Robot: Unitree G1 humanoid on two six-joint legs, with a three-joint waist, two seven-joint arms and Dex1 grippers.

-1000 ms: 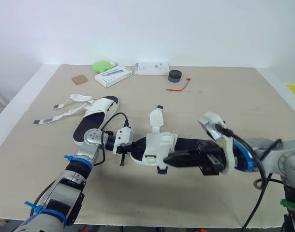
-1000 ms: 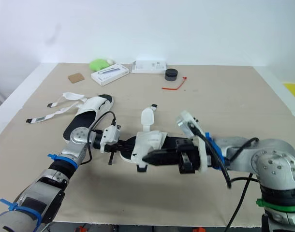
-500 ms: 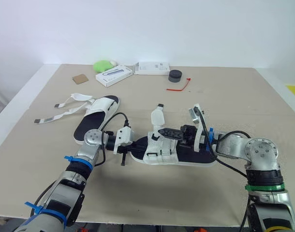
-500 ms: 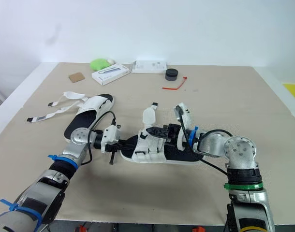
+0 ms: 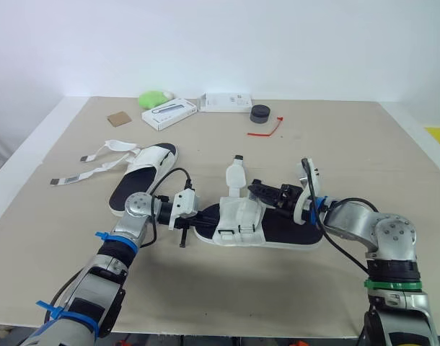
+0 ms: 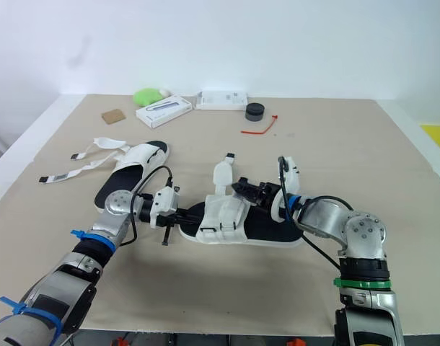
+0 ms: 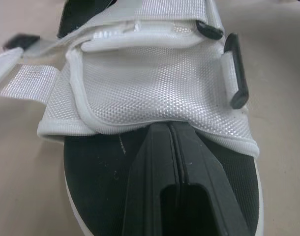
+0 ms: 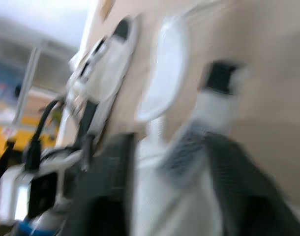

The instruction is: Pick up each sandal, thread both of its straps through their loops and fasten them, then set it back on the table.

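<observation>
The sandal (image 5: pixel 238 220) lies flat on the table (image 5: pixel 364 158), in the middle and near the front edge. It has a black sole (image 5: pixel 283 228) and a wide white flap (image 7: pixel 155 83) across the end next to the left arm. One white strap (image 5: pixel 234 177) with a black tip stands up loose from the sandal. The left gripper (image 7: pixel 170 129) is clenched, with its two fingers pressed together and nothing to see between them. It lies low over the sole at that end, and its tip touches the edge of the white flap. On the side of the flap sit two small black buckles (image 7: pixel 236 73). The right gripper (image 5: pixel 254 189) hangs over the other half of the sandal. It points at the standing strap and is just beside it. It is opening and is not gripping the strap. The other sandal (image 5: pixel 149 164) lies farther back and to the left, well apart from both grippers. Its long straps (image 5: pixel 90 162) lie loose on the table. Along the back of the table are a green lump (image 5: pixel 155 97), a white box (image 5: pixel 169 113), a second white box (image 5: pixel 227 101), a black puck (image 5: pixel 260 114), a red tie (image 5: pixel 267 128) and a brown card (image 5: pixel 120 119).
</observation>
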